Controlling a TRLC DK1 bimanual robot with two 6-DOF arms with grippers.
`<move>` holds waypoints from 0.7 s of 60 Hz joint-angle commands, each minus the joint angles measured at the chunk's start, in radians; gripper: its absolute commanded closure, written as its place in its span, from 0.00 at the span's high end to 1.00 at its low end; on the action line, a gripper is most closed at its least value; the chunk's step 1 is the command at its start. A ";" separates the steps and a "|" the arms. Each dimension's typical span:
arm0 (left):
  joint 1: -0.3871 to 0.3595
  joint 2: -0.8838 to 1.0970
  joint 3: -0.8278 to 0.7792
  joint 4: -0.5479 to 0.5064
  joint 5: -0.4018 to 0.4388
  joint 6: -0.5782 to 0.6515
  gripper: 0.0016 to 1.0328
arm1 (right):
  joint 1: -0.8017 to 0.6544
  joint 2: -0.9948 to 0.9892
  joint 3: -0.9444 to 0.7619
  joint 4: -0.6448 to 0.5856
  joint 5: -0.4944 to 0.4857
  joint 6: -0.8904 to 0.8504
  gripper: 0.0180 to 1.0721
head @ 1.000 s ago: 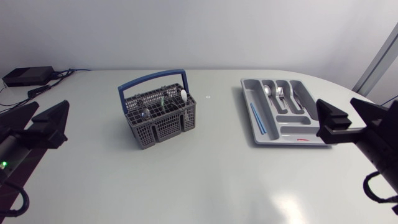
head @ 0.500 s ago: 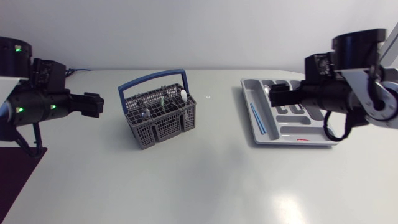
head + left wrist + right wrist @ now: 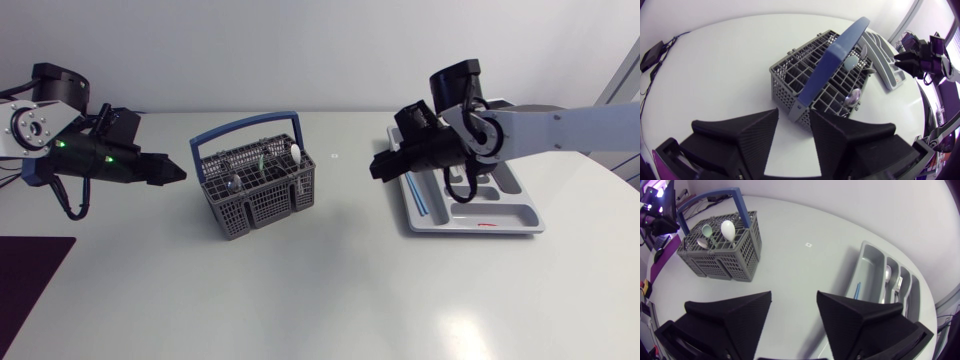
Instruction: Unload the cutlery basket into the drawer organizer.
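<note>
Two black grippers are about half open and hold nothing; the left gripper (image 3: 176, 173) is just beside the grey plastic cutlery basket with a blue handle (image 3: 257, 190), tips pointing at it; the right gripper (image 3: 379, 167) is over the side of the grey plastic drawer organizer (image 3: 485, 226) nearest the basket; basket and organizer stand well apart on the white table (image 3: 300, 300); a white spoon (image 3: 296, 152) stands in the basket; a thin blue stick (image 3: 414, 192), a metal spoon (image 3: 888, 273) and a metal fork (image 3: 898, 284) lie in the organizer
</note>
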 commanded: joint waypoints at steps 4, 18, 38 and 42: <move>0.026 0.090 0.034 0.013 0.029 0.047 0.22 | -0.012 0.139 0.148 0.004 -0.084 0.044 0.08; 0.018 0.165 0.037 0.040 0.056 0.065 0.21 | 0.039 0.326 0.336 -0.025 -0.139 0.087 0.06; -0.046 0.207 0.054 0.085 0.063 0.049 0.21 | 0.105 0.438 0.457 -0.044 -0.196 0.136 0.06; -0.054 0.219 0.060 0.100 0.064 0.036 0.21 | 0.114 0.438 0.454 -0.044 -0.222 0.137 0.06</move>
